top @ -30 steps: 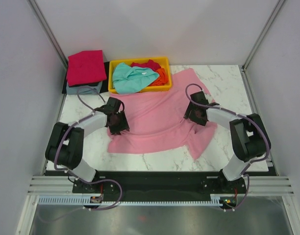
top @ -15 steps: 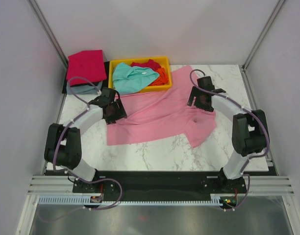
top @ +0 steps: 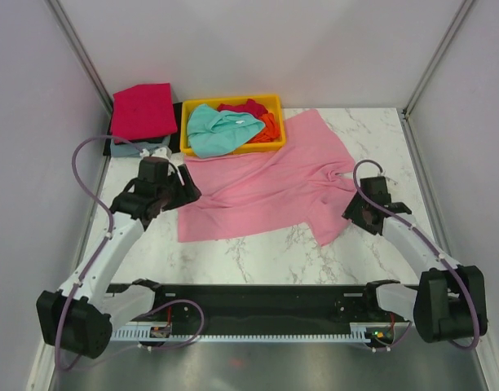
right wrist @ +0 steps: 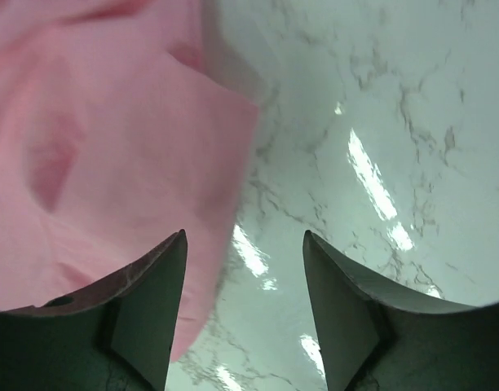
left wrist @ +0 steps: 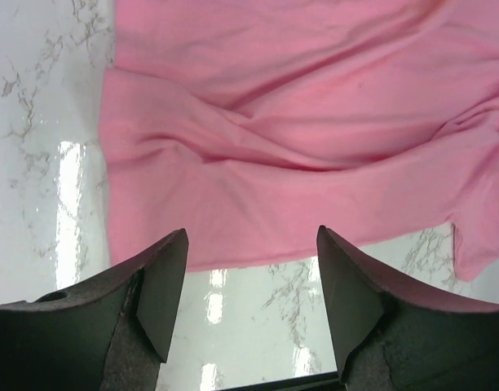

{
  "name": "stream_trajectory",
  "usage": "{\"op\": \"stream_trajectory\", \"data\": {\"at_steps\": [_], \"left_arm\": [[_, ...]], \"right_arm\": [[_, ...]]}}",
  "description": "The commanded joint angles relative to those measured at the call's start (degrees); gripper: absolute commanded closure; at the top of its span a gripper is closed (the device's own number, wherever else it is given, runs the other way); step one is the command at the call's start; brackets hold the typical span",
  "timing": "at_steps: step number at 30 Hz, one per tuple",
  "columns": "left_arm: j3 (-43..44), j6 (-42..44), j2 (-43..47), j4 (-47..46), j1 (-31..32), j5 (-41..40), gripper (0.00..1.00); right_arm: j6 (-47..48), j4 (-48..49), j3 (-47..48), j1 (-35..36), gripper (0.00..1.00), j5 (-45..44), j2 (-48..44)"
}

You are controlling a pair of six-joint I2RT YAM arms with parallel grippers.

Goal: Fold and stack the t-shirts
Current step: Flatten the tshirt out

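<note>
A light pink t-shirt [top: 270, 186] lies spread out on the marble table, wrinkled near its right side. My left gripper [top: 178, 187] hovers open at the shirt's left edge with nothing between its fingers. In the left wrist view the pink t-shirt [left wrist: 298, 138] fills the upper part beyond the open left gripper [left wrist: 251, 238]. My right gripper [top: 357, 213] is open beside the shirt's right sleeve. In the right wrist view the right gripper [right wrist: 245, 236] is empty, and the pink sleeve [right wrist: 111, 163] lies by its left finger.
A yellow tray [top: 272, 98] at the back holds a teal shirt [top: 217, 129], a red one [top: 245, 107] and an orange one [top: 271, 126]. At the back left a folded crimson shirt [top: 143, 110] lies on a grey-blue one [top: 135, 149]. White walls enclose the table.
Both grippers have drawn back from the pink shirt, the left one to the left, the right one toward the near right. The shirt's near edge now lies a little further back.
</note>
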State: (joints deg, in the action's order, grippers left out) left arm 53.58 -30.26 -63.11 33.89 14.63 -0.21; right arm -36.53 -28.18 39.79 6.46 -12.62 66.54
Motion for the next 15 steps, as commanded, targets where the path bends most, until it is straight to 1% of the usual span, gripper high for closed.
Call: {"op": "stream_trajectory", "data": {"at_steps": [1, 6, 10, 12, 13, 15], "left_arm": [[-3.56, 3.19, 5.70, 3.02, 0.13, 1.53, 0.28], [-7.08, 2.93, 8.00, 3.29, 0.22, 2.40, 0.29], [-7.53, 3.54, 8.97, 4.17, 0.22, 2.14, 0.29], [-7.44, 4.07, 9.76, 4.08, 0.13, 1.97, 0.29], [-7.44, 4.24, 9.85, 4.08, 0.22, 1.79, 0.29], [-7.61, 4.51, 9.85, 4.08, 0.22, 1.53, 0.29]], "right_arm": [[-3.28, 3.65, -3.74, -0.92, 0.34, 4.27, -0.28], [-3.19, 10.86, -6.65, -1.62, 0.34, 7.35, 2.80], [-2.84, 14.64, -7.62, -1.80, 0.35, 6.74, 5.96], [-2.84, 16.40, -8.24, -2.24, 0.40, 7.26, 7.98], [-2.93, 18.23, -8.76, -2.33, 0.49, 7.61, 8.77], [-2.93, 19.57, -8.85, -2.50, 0.55, 8.57, 11.32]]}}
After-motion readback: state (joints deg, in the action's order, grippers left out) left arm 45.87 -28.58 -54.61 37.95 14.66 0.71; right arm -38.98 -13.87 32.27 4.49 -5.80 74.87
